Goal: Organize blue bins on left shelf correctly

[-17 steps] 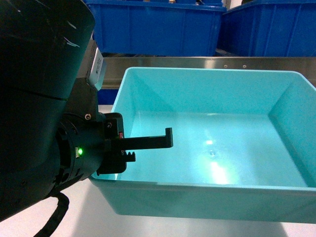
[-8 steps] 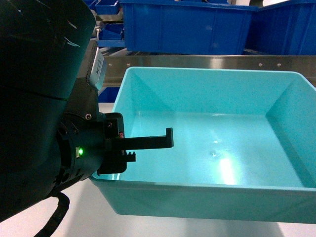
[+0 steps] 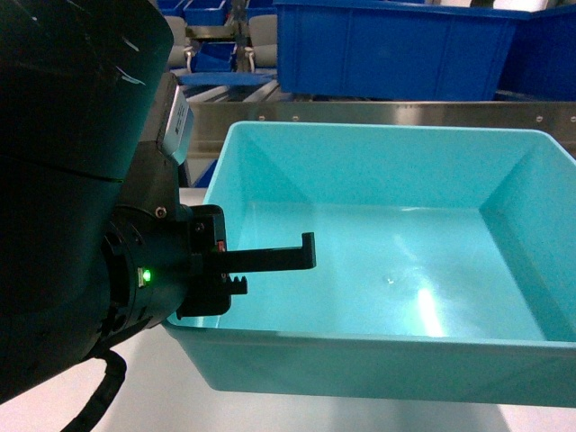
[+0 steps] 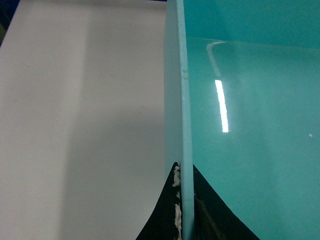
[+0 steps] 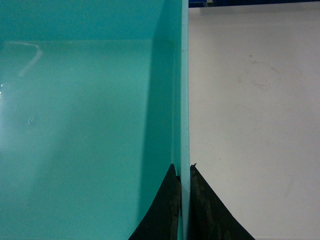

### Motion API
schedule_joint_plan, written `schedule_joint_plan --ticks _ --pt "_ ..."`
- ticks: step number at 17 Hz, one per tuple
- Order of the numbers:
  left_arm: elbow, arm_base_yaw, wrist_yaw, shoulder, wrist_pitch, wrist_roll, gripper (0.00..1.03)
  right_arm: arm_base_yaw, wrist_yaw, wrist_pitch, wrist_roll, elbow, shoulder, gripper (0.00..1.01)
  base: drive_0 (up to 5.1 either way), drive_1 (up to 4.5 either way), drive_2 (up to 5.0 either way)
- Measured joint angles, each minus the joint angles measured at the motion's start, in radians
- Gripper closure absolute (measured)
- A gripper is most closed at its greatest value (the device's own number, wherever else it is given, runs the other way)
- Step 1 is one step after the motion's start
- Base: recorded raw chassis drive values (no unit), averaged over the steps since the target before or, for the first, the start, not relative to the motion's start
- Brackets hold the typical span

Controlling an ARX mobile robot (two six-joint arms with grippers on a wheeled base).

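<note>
Glossy turquoise bin [image 3: 387, 270], both tools [image 4: 182, 210] [image 5: 184, 205] clamped on its side walls; dark blue crates [image 3: 396, 45] behind shifted right in view, with the whole background.

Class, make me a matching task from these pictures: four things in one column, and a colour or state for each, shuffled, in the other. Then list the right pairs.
Things
1. blue bin
2. dark blue crate
3. left gripper
4. indicator light

Colour or state
A. glowing green
B. shut on the bin's side wall, one of its fingers on the outer face
C. light turquoise, nothing inside
D. deep blue, standing behind the steel rail

Pairs: 1-C, 2-D, 3-B, 4-A
</note>
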Motion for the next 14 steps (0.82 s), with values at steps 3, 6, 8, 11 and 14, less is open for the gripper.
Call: schedule_joint_plan --ticks 3,6,8,11,14 --pt "0.000 0.000 0.000 0.000 0.000 0.000 1.01 0.000 0.000 0.000 0.000 0.000 0.000 0.99 -4.9 2.55 2.5" --pt "0.000 0.000 0.000 0.000 0.000 0.000 1.01 0.000 0.000 0.000 0.000 0.000 0.000 0.99 -4.9 2.52 2.5" --pt "0.000 0.000 0.000 0.000 0.000 0.000 1.01 0.000 0.000 0.000 0.000 0.000 0.000 0.99 -4.9 2.48 2.5" --pt "0.000 0.000 0.000 0.000 0.001 0.000 1.01 0.000 0.000 0.000 0.000 0.000 0.000 0.99 -5.0 2.44 2.4" --pt "0.000 0.000 0.000 0.000 0.000 0.000 1.01 0.000 0.000 -0.002 0.000 0.000 0.000 0.99 -4.9 3.07 1.9"
